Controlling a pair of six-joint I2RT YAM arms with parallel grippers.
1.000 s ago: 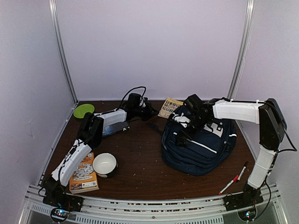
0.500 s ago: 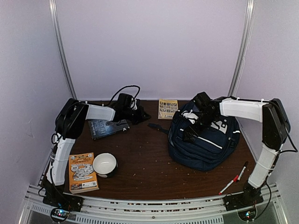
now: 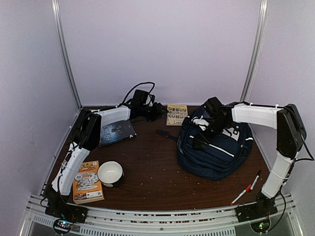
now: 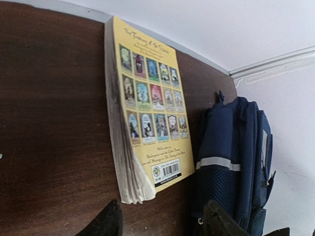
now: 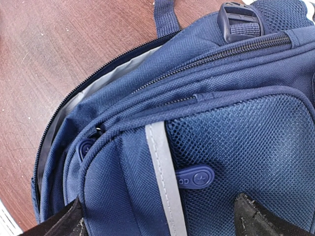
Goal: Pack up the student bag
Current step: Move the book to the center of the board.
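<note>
The student bag (image 3: 216, 147), navy with white trim, lies at the right of the table. Its main zip stands open, and grey lining (image 5: 98, 83) shows in the right wrist view. My right gripper (image 3: 202, 140) is open just above the bag's front pocket (image 5: 231, 147), one finger at each side and nothing gripped. My left gripper (image 3: 155, 110) is at the back centre, open and empty, just short of a yellow paperback (image 3: 177, 114). In the left wrist view the paperback (image 4: 147, 113) lies flat ahead of the fingertips (image 4: 106, 221), with the bag (image 4: 231, 162) to its right.
A dark book (image 3: 115, 132) lies under the left forearm. Near the front left are an orange book (image 3: 87, 182) and a white bowl (image 3: 110, 173). Two pens (image 3: 248, 187) lie at the front right. Pale walls enclose the table on three sides.
My left gripper has opened from shut and risen a little. The bag and my right gripper shifted slightly right early on, then stayed still.
</note>
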